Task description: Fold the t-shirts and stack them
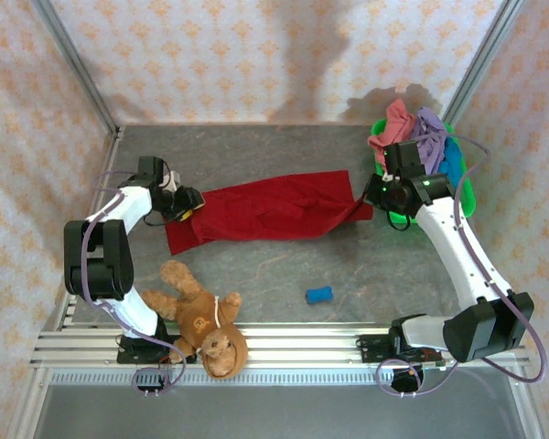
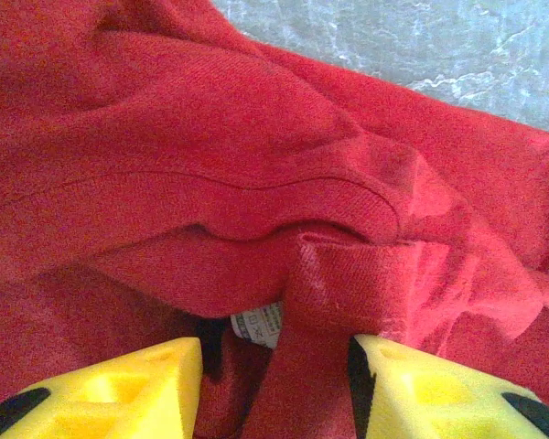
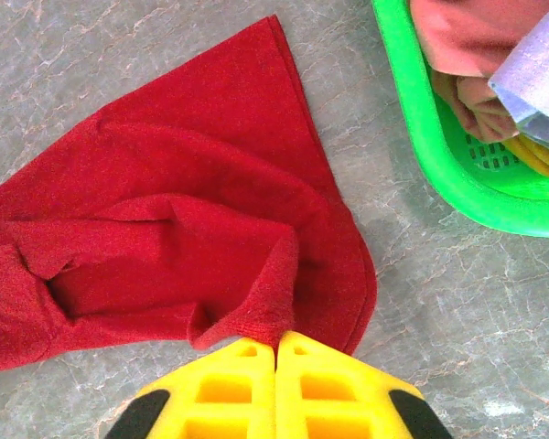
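A dark red t-shirt (image 1: pixel 274 210) lies stretched in a long band across the middle of the table. At its left end my left gripper (image 1: pixel 188 208) stands open. Its yellow fingers (image 2: pixel 156 384) straddle a raised fold of the red cloth (image 2: pixel 210 137) beside a white care label (image 2: pixel 261 325), with a dark gap at the left finger. My right gripper (image 1: pixel 366 194) is shut on a pinched fold at the shirt's right end (image 3: pixel 183 229), fingertips together (image 3: pixel 276 340). Salmon pink (image 1: pixel 395 123), lavender (image 1: pixel 430 137) and teal (image 1: pixel 452 160) t-shirts are heaped in the basket.
The bright green basket (image 1: pixel 469 187) stands at the back right, its rim (image 3: pixel 421 137) close beside the right gripper. A brown teddy bear (image 1: pixel 201 315) lies at the front left by the left arm's base. A small blue object (image 1: pixel 318 294) rests front of centre.
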